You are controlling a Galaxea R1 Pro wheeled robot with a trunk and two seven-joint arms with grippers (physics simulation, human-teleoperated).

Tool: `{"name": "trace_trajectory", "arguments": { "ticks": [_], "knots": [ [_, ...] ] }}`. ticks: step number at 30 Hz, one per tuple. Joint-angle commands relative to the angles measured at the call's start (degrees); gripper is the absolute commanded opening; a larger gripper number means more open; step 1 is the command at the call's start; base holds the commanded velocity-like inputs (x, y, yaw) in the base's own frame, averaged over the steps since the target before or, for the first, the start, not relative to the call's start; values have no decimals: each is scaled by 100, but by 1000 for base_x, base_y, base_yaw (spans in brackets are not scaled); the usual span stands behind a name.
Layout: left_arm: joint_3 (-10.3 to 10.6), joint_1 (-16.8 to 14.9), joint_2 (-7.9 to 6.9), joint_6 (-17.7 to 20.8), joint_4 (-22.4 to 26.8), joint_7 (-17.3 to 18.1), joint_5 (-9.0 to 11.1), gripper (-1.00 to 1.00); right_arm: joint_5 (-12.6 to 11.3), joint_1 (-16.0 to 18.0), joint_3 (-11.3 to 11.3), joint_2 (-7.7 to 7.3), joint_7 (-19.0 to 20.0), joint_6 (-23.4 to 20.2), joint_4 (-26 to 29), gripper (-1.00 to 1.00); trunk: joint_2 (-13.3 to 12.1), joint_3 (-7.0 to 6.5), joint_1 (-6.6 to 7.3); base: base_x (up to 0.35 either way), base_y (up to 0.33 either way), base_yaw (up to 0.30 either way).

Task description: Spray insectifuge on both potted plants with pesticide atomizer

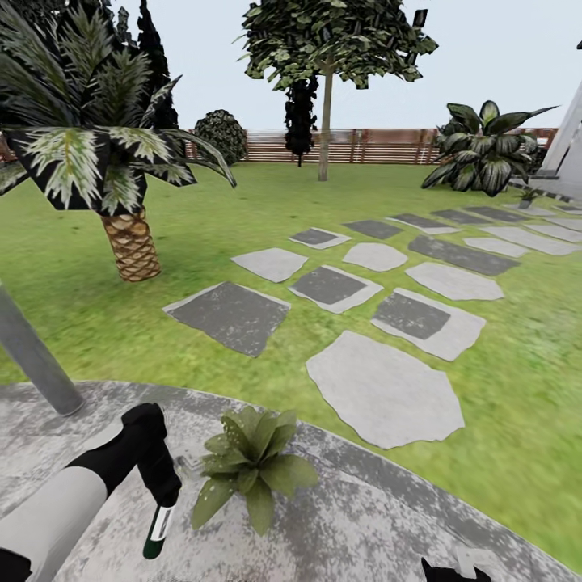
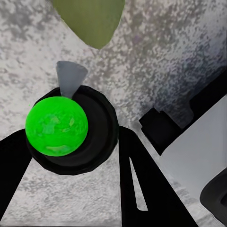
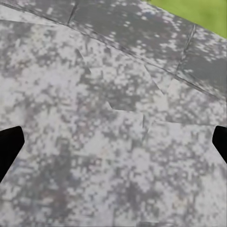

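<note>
While the left end effector [image 1: 162,505] gripped the pesticide atomizer [image 1: 158,529] just beside one potted plant [image 1: 250,465] on the patio [image 1: 388,533], spraying looked underway; next it'd need aiming at the leaves. Right end effector [image 3: 113,142] stood wide.

atomizer [image 1: 158,529] | upright, nozzle on top (held) | beside potted plant [image 1: 250,465]

Patio [image 1: 388,517] rough mottled stone; atomizer [image 1: 158,529] smooth, glossy plastic w/ green base.
</note>
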State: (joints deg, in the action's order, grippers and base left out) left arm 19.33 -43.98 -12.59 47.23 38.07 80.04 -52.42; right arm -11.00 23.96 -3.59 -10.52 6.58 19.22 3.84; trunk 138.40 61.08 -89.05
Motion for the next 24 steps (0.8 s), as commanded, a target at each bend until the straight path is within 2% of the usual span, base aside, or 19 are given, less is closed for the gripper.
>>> {"name": "trace_trajectory", "arguments": {
  "ticks": [1,18,24],
  "knots": [
    [19,4,-11,57,3,47,-32,-100,-60,3,-38,-3,30,20,-6,100,2,5,1,-1,-1,268],
    [11,48,37,32,-47,7,-154,-100,-60,3,-37,-3,28,20,-6,100,2,5,1,0,0,276],
    [1,48,38,40,-23,-6,-155,-100,-54,3,-42,-21,35,20,-18,100,2,5,1,0,-117,80]
  ]
}}
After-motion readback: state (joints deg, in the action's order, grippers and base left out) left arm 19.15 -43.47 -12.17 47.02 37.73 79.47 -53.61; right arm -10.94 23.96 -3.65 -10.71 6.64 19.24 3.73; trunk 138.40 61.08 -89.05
